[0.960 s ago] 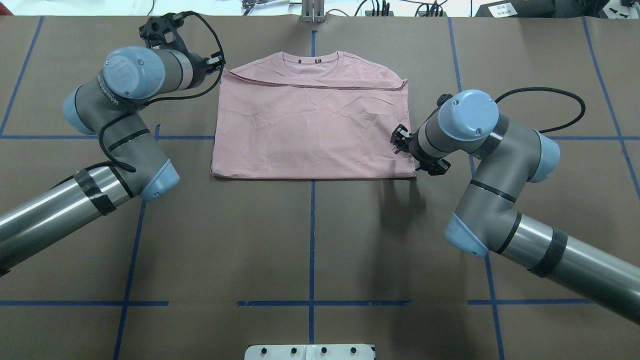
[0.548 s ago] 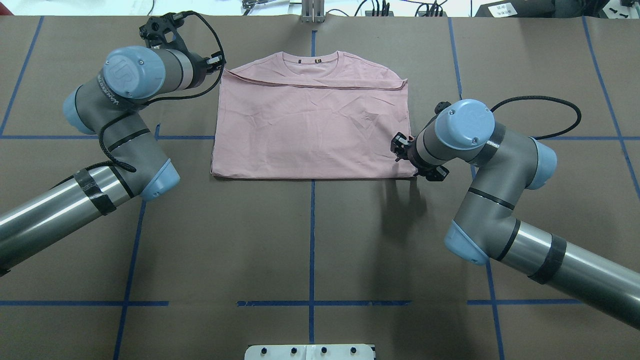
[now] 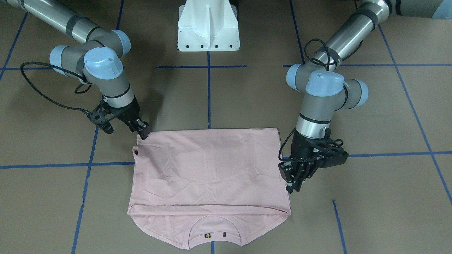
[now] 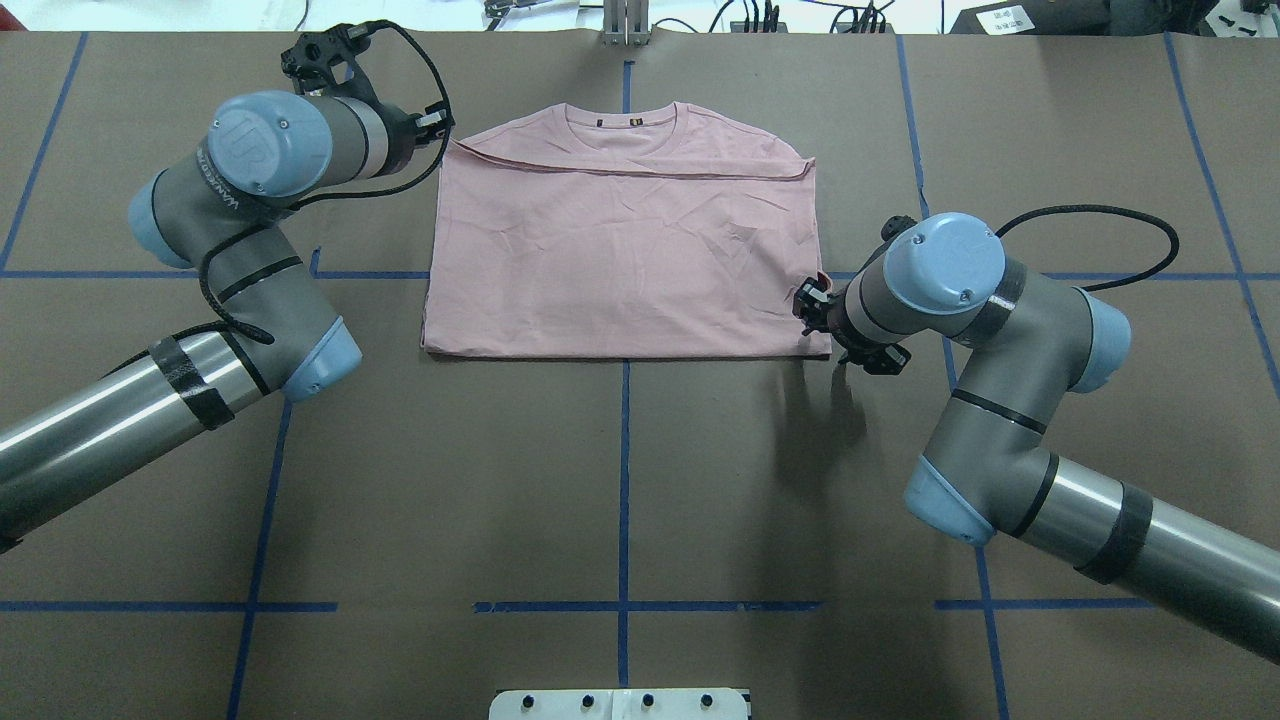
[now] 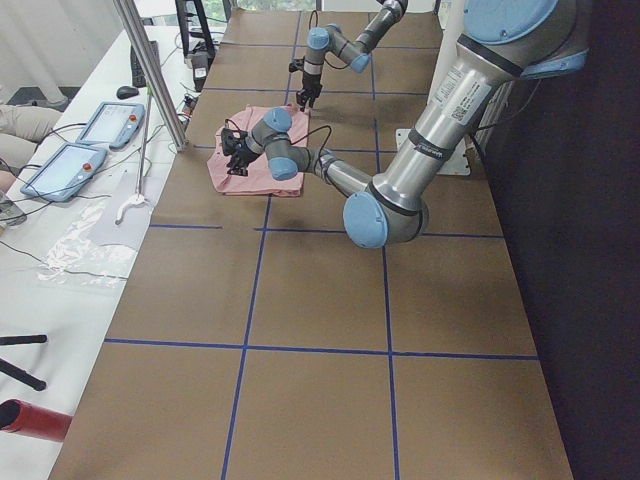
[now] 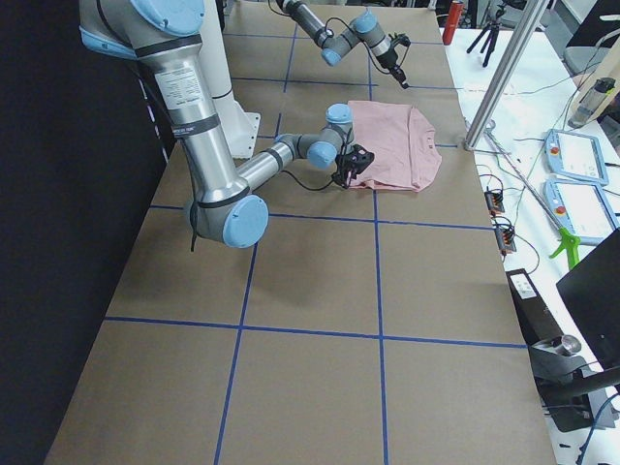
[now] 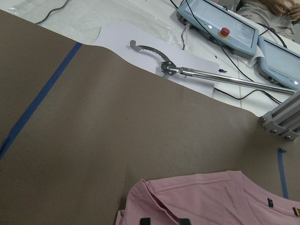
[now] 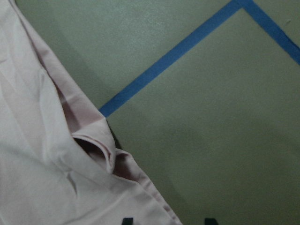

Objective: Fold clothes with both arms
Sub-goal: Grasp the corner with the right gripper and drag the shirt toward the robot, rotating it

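The pink T-shirt (image 4: 620,260) lies flat on the brown table (image 4: 450,480), out in front of the robot. It sits across the middle blue tape line (image 4: 624,480), between the two grippers. From above, the left gripper (image 4: 434,122) is at the shirt's far corner by the neck end. The right gripper (image 4: 808,303) is at the side edge near the closer corner. You cannot see the fingers well from up there, but the wrist cameras show them. The left one shows two black fingertips (image 7: 145,221) a little way apart, right over the pink cloth and not pinching it. The right one shows its fingertips (image 8: 209,220) wide apart, one over the shirt's edge and one over the table, holding nothing. It also shows a small loose pocket (image 8: 93,147) where the layers gape. The shirt is folded into a square shape with the sleeves tucked in. Its bottom is laid up to a straight line just under the collar (image 3: 213,234). It has soft wrinkles.
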### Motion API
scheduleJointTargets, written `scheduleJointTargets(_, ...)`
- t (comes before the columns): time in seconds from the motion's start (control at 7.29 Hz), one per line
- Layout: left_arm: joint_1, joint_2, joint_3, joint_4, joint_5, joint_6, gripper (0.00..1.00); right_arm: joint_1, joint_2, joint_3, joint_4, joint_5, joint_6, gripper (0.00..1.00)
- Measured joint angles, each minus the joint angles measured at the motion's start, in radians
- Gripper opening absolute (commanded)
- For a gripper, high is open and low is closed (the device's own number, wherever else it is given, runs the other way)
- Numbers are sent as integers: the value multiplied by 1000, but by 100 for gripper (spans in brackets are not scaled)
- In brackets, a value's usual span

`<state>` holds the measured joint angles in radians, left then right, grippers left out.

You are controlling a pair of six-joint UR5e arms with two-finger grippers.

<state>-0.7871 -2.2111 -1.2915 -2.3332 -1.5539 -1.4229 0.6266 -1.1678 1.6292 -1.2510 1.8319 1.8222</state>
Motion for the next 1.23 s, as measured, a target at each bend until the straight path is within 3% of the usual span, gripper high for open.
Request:
scheduleJointTargets(0.27, -2, 0, 1, 0, 0, 1, 33, -9, -7, 3, -1, -1, 0, 54)
scheduleJointTargets(0.55, -3, 0, 1, 2, 0, 2, 33, -12, -9, 3, -1, -2, 0, 0)
scheduleJointTargets(1.23, -3, -1, -5, 11, -3, 8, 32, -20, -13, 19, -3, 1, -1, 0)
